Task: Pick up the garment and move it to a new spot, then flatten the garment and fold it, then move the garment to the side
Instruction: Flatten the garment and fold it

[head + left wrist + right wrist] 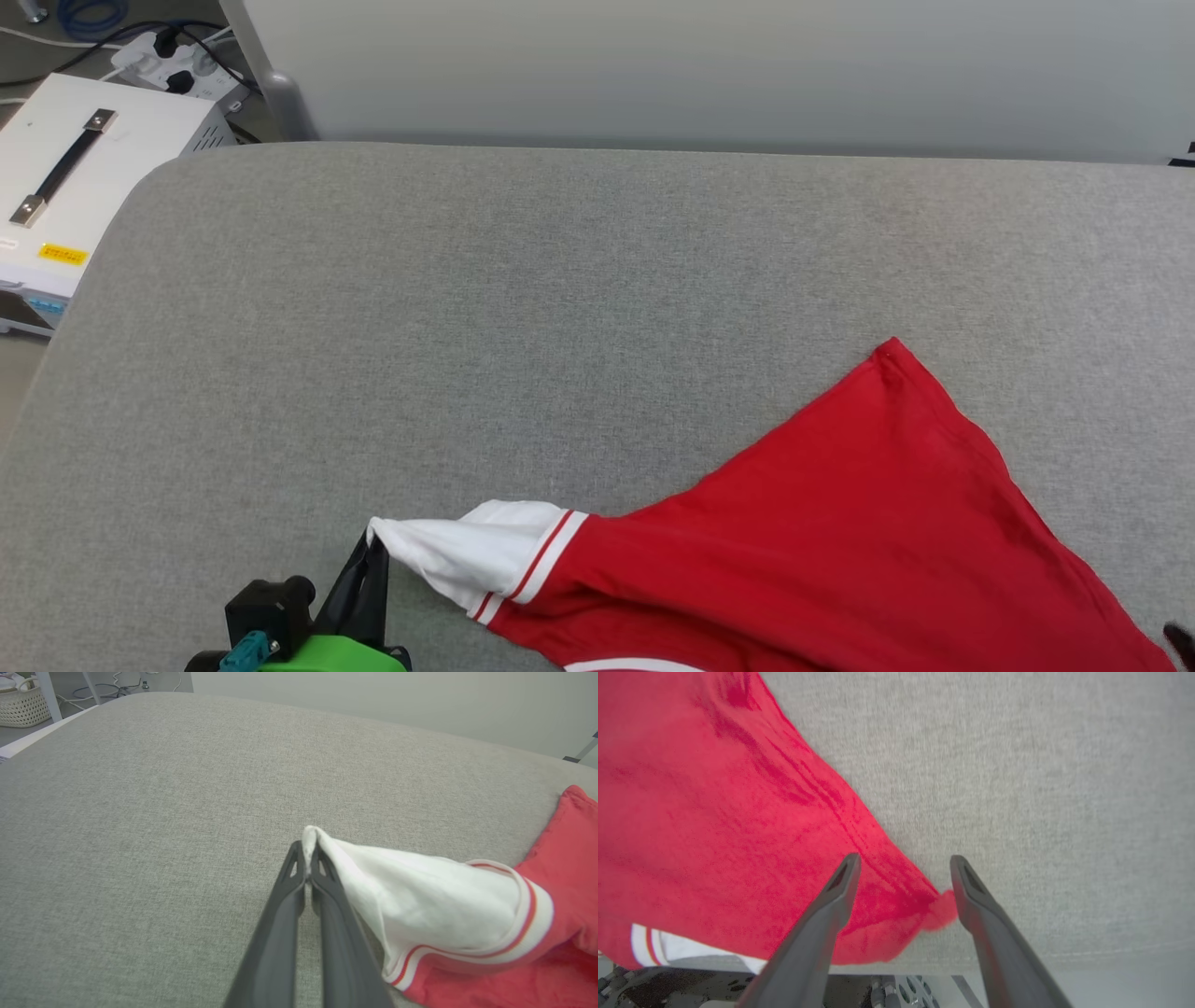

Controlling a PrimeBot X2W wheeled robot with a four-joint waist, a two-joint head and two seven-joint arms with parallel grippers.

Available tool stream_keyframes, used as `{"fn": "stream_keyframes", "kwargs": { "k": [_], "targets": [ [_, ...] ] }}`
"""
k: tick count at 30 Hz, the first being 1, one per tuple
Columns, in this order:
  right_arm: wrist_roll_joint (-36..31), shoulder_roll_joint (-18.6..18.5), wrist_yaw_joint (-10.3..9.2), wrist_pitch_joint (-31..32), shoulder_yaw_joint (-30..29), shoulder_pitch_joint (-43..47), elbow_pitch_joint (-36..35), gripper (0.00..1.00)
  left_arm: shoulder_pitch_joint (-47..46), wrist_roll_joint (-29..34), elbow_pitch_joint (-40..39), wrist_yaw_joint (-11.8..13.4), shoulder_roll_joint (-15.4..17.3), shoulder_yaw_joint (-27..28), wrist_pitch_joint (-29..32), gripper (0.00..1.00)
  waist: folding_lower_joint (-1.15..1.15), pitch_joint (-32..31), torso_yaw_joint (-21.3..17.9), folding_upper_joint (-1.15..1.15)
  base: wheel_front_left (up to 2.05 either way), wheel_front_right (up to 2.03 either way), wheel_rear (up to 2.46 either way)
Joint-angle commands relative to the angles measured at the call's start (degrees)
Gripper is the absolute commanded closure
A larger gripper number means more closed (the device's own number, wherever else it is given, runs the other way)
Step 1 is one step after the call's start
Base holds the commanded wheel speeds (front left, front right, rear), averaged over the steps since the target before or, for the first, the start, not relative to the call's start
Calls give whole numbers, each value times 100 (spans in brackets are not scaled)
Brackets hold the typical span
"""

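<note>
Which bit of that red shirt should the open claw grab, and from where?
Probably the pointed red corner lying between the open fingers of the right gripper: it juts out past the rest of the garment, so come from that outer side, opposite the sleeve pinched by the left gripper.

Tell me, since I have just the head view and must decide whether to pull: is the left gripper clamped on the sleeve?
Observer: Yes; the left wrist view shows the left gripper shut on the tip of the white sleeve.
Operator: And the right gripper?
Observer: The right gripper is open; a red corner of the garment lies in the gap, unpinched.
Operator: Where on the table?
Observer: Close to the edge of the table nearest the robot.
</note>
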Motion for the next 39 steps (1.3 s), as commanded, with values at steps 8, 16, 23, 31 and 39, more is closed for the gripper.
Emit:
{"fn": "stream_keyframes", "kwargs": {
  "k": [8,16,23,31,39],
  "targets": [
    [-273,-252,-3,-113,-102,-1368,-1026,0,-145,-2,-146,30,14,-98,-5,100,1,200,215,0,0,0,0],
    [-190,-849,-3,788,1287,-3061,-1201,0,-432,55,-201,-16,-50,-189,-14,100,1,528,442,0,0,0,0],
    [147,-1316,-3,2069,2683,-4227,-466,0,-662,113,-222,-62,-175,-279,-23,100,1,795,677,0,0,0,0],
    [84,-1381,-3,2489,3725,-5178,500,0,-905,184,-188,-154,-331,-328,-32,100,1,1117,891,0,0,0,0],
    [104,-1030,-3,2105,4752,-5519,1730,0,-1083,304,-177,-273,-499,-272,-34,100,1,1355,959,0,0,0,0]
  ]
}}
